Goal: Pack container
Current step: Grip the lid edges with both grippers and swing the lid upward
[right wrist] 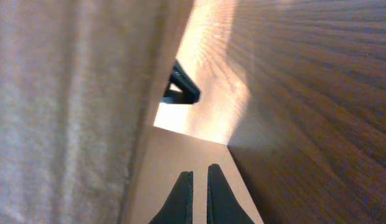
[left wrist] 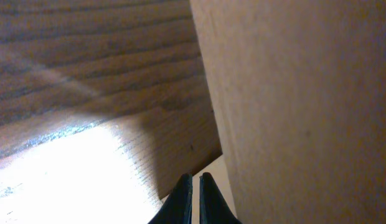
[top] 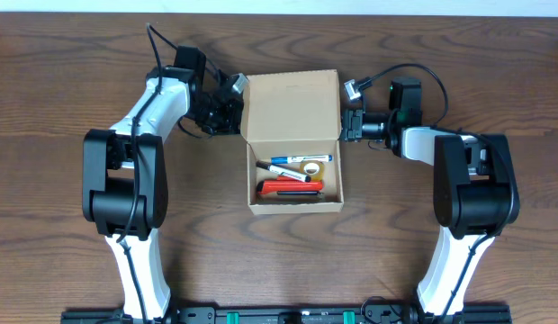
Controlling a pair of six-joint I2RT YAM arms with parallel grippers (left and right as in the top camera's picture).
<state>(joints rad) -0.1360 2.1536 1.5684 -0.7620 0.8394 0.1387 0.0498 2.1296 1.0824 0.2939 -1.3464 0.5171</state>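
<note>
Dark wood counter (top: 279, 270) shows open surface along its near edge and toward both side edges; the container (top: 292, 103) sits mid-counter nearer the far edge, flap open, pens (top: 292, 175) inside. Left hand (left wrist: 195, 182) and right hand (right wrist: 200, 173) flank the flap, each pinched shut on nothing.

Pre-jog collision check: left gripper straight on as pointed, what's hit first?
Probably the open box lid: the shut left gripper points at its side edge and seems almost on it, though depth is unclear.
</note>
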